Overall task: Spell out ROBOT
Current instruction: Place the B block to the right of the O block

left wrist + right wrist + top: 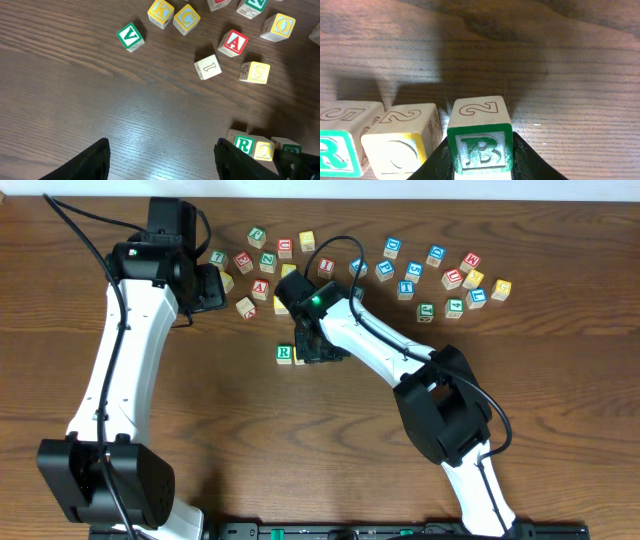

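A green R block (335, 150) and a yellow O block (400, 150) stand side by side on the table. My right gripper (480, 165) is shut on a green B block (480, 145) and holds it just right of the O, with a narrow gap between them. In the overhead view the right gripper (315, 345) covers the O and B, with the R (285, 354) to its left. My left gripper (162, 142) is open and empty over bare wood, near the left end of the block pile (218, 288). The left wrist view shows the R (244, 144) and O (263, 149).
Several loose letter blocks lie scattered along the back of the table (400, 275). The left wrist view shows a green V (130, 36), red A (234, 42), white I (208, 67), yellow S (256, 72) and another yellow O (278, 26).
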Tool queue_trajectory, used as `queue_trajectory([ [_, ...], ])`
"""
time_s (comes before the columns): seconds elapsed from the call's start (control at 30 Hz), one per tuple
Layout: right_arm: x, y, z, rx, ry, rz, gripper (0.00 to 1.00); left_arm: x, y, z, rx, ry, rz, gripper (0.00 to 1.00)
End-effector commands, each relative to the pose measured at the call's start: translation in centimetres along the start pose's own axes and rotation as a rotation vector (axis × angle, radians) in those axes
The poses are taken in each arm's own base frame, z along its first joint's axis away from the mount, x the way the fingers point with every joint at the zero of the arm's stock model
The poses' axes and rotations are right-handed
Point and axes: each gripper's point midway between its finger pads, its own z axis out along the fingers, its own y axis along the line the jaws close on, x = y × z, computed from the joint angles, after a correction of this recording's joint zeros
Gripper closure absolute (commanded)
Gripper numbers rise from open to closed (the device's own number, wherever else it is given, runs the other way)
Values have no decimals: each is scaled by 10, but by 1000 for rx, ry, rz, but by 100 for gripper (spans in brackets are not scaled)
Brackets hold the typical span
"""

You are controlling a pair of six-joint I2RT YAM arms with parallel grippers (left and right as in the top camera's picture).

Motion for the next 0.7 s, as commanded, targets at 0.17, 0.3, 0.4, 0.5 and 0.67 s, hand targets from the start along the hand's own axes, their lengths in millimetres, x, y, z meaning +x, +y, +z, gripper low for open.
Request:
queue_trajectory([
  [0.17,-17,10,-53,-72,-95,-4,62,-7,0,-13,11,-36,-1,34],
  [0.3,-24,4,-78,-100,-138,15,60,-7,0,-12,10,-35,0,34],
  [0.4,-34,-6,-99,-122,-178,38,60,-7,0,-11,10,-34,0,34],
  [0.5,-46,-21,-119,-137,-220,57,56,-7,0,-11,10,-33,0,34],
  [0.67,-63,-59,-135,-140,-248,92,52,-7,0,-11,11,-36,0,34],
])
